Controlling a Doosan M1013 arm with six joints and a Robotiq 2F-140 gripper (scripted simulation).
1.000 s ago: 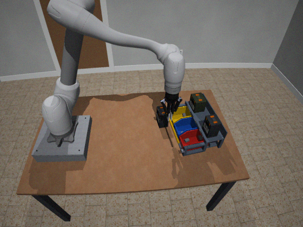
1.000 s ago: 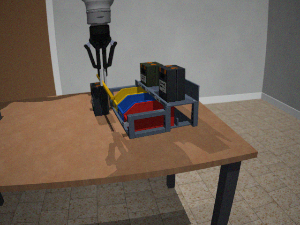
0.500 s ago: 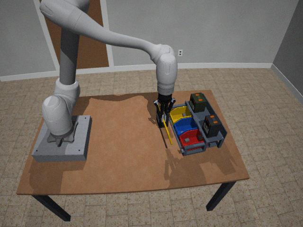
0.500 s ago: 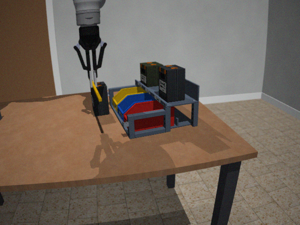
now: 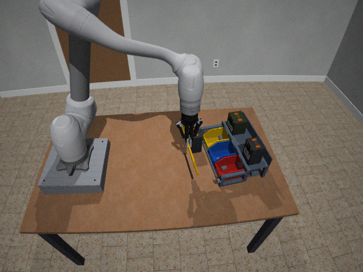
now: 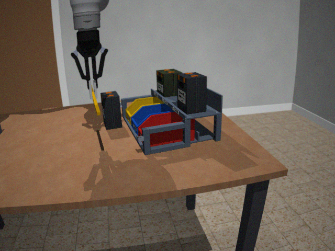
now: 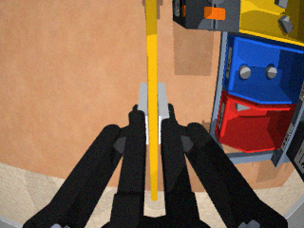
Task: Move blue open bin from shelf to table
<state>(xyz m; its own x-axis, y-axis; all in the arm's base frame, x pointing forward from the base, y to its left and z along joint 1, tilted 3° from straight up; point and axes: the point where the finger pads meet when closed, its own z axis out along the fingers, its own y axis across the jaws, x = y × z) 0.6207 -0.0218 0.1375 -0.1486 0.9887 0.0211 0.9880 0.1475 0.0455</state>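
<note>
Clamped on a thin yellow stick (image 5: 193, 159), the end effector (image 5: 188, 139) hangs above the table (image 5: 131, 181), its fingers nearly together with the stick pinched between the pads. In the wrist view the stick (image 7: 151, 83) runs straight out from between the fingers over bare wood, and in the exterior view the stick (image 6: 95, 102) slants down from the end effector (image 6: 91, 86) without reaching the table (image 6: 54, 162). Just beside the stick stands a dark box with orange tabs (image 6: 110, 110), upright on the table, next to the grey shelf (image 6: 164, 127). The blue open bin (image 5: 222, 149) sits on the shelf's lower level, between the yellow bin (image 5: 215, 136) and the red bin (image 5: 229, 166), its open front facing out; two small grey parts show inside it in the wrist view (image 7: 262, 76). The end effector is apart from all three bins, off to the side of the shelf. On the upper level stand a dark green box (image 5: 236, 122) and a black box (image 5: 254, 151), both upright. The arm's grey base plate (image 5: 96, 181) rests at the left end of the table in the top view.
</note>
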